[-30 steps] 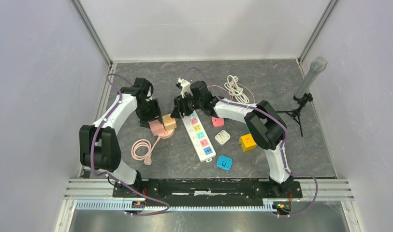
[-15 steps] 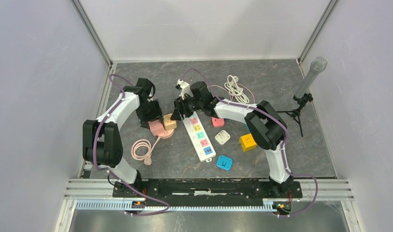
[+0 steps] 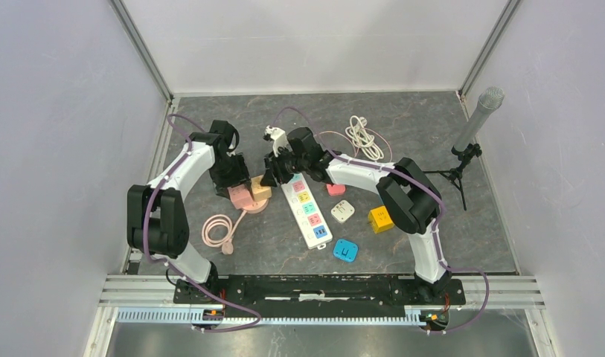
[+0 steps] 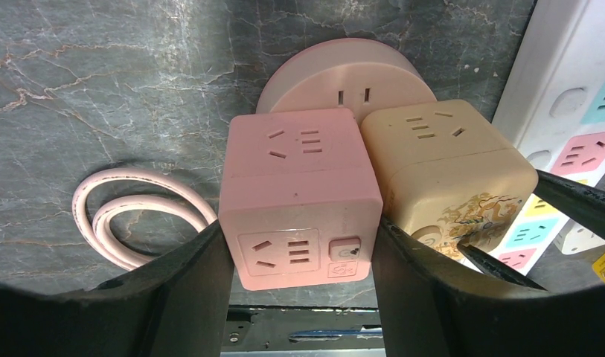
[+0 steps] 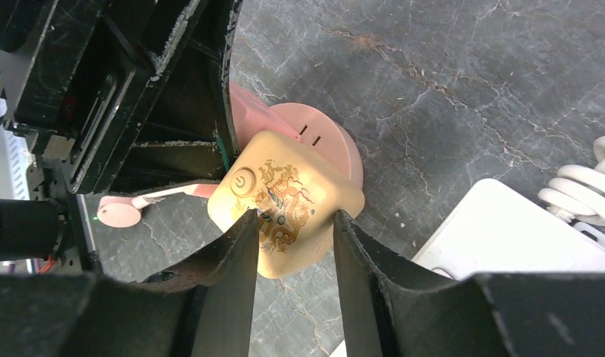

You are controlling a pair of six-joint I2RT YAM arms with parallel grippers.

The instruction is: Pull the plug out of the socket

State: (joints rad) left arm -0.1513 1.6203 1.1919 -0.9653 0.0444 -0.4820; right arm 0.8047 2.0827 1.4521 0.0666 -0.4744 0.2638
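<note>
Left wrist: smooth pink cube plug [image 4: 303, 197]

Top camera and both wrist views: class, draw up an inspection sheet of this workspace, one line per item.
Surface: dark marbled table.
Job's things: pink cube and beige cube sit side by side on the round pink socket.
Clutter: white power strip; to its right a small pink plug, white cube, yellow cube and blue cube.
Grippers: left gripper clamps the pink cube; right gripper is part open at the beige cube.
Cables: pink coiled cable near the left arm; white coiled cable at the back.
Surroundings: microphone on a stand at the right edge; plain walls.
</note>
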